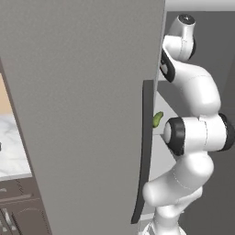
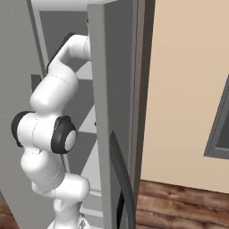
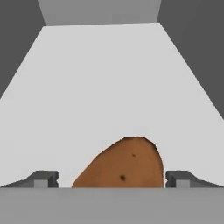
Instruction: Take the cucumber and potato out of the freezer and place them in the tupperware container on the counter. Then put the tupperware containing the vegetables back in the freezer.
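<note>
While the arm reached into the freezer [image 1: 82, 114], the fingers [image 3: 112, 180] stood spread wide, gripping nothing, one tip either side of the potato [image 3: 122, 164] on the pale shelf [image 3: 105, 87], near its front edge. Risk, judged: closing off-centre on the rounded lump could squeeze it out and roll it toward the back edge. Long axis ran away from the fingers, narrower end pointing deeper in. Cucumber [image 1: 157, 119] lay on a shelf past the door's edge.
</note>
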